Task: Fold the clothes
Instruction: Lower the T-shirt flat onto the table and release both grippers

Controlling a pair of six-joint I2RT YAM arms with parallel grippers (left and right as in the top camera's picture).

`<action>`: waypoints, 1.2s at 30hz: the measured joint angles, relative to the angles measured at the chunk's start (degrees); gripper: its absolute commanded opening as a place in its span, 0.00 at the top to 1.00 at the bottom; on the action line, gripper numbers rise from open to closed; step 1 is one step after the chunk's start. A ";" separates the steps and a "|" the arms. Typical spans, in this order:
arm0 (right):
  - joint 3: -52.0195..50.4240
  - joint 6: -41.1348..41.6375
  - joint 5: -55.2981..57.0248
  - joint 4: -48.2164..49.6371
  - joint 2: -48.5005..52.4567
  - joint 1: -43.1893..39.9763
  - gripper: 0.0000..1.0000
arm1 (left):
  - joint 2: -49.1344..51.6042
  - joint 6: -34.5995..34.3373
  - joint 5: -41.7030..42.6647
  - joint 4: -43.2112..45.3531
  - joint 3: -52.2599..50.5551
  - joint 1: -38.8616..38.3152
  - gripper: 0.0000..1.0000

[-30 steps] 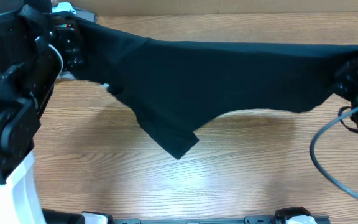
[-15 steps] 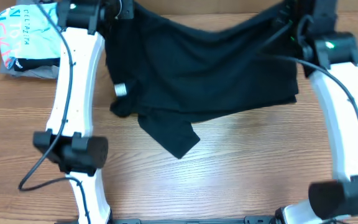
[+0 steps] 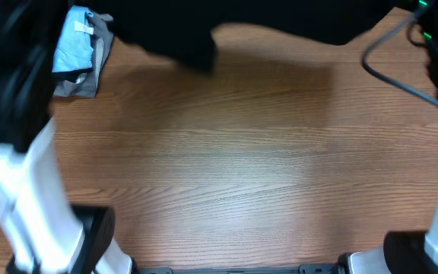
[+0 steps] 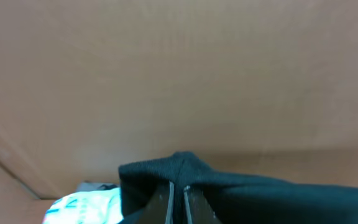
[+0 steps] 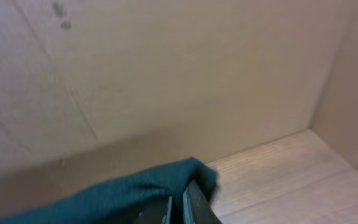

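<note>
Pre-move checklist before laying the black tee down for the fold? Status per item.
1. Hold by left gripper on black T-shirt: ok, shut on fabric.
2. Hold by right gripper on the T-shirt: ok, shut on fabric.
3. T-shirt stretched evenly between the two: cannot tell, mostly cut off at the overhead view's top edge.
4. Room on table in front: ok, bare wood.
5. light blue shirt and grey garment apart from the T-shirt: cannot tell, they lie right beside its hanging edge.
</note>
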 measured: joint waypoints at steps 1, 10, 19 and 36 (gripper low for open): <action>0.48 0.42 -0.09 -2.10 -0.85 -0.44 0.96 | -1.79 -0.02 0.15 -3.04 0.74 -0.02 0.96; -6.69 4.26 -4.15 -14.78 -0.79 -2.62 0.96 | 4.92 -3.58 4.59 -20.96 -5.79 -0.02 0.96; -31.67 6.56 -11.04 -12.70 0.17 -2.75 0.96 | 20.24 -7.69 12.02 -25.97 -22.56 0.04 0.96; -42.75 15.39 -4.28 -13.00 0.66 -13.09 0.96 | 5.27 -12.07 21.24 -26.32 -48.96 -9.05 0.96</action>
